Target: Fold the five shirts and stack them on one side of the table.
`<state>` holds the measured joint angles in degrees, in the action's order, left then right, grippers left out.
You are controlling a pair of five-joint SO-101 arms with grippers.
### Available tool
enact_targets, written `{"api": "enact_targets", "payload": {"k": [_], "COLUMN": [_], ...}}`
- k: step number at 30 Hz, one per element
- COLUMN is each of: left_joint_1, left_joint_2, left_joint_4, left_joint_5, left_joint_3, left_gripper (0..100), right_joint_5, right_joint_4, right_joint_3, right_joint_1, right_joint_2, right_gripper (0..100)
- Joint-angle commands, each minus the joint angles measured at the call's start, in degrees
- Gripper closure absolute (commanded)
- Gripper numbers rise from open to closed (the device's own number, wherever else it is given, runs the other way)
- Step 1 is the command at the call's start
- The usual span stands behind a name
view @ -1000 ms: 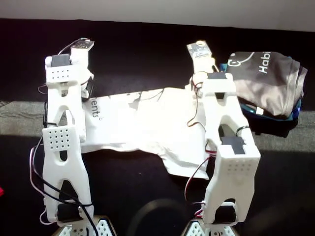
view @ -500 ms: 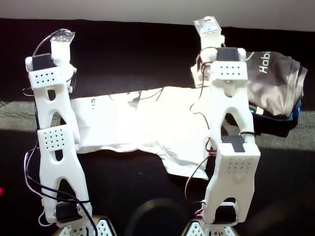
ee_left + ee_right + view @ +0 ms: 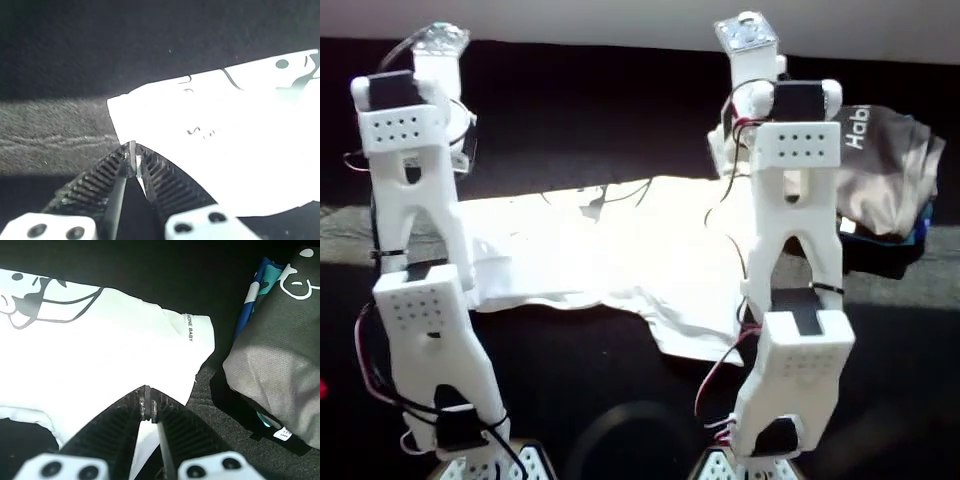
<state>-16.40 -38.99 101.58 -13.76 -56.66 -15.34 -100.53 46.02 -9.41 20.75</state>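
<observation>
The white shirt (image 3: 620,250) lies flat and folded in half lengthwise across the middle of the worktop (image 3: 620,120), probably so that each arm can reach one end. The left gripper (image 3: 132,160) hangs over its outer edge, the right gripper (image 3: 148,407) over the edge nearest the stack. Both sets of jaws are closed and appear to grip nothing. At the right side, a folded grey shirt (image 3: 890,170) tops a blue garment (image 3: 255,300), which keeps the finished items together. Count: one half-folded shirt, two visible stacked items.

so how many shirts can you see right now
3 showing: a white shirt folded in half in the middle, a grey shirt folded to its right, a blue shirt under the grey one. More may be hidden in that stack.
</observation>
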Motion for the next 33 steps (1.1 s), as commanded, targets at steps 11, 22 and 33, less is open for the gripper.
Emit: {"api": "enact_targets", "payload": {"k": [11,22,33], "left_joint_1": [4.2,-8.4,-13.1], "left_joint_2": [28.1,31.3,31.2], "left_joint_4": [-31.4,-42.2,-39.5], "left_joint_5": [1.1,-11.9,-14.4], "left_joint_3": [67.3,82.3,81.6], "left_gripper": [99,99,99], "right_joint_5": [0.0,-0.1,-8.2], "right_joint_4": [31.7,48.7,30.8], "right_joint_3": [-80.7,-104.7,-95.4], "right_joint_1": [-6.8,-8.0,-12.3], "right_joint_2": [-42.9,-45.9,-52.7], "right_gripper": [99.1,99.1,99.1]}}
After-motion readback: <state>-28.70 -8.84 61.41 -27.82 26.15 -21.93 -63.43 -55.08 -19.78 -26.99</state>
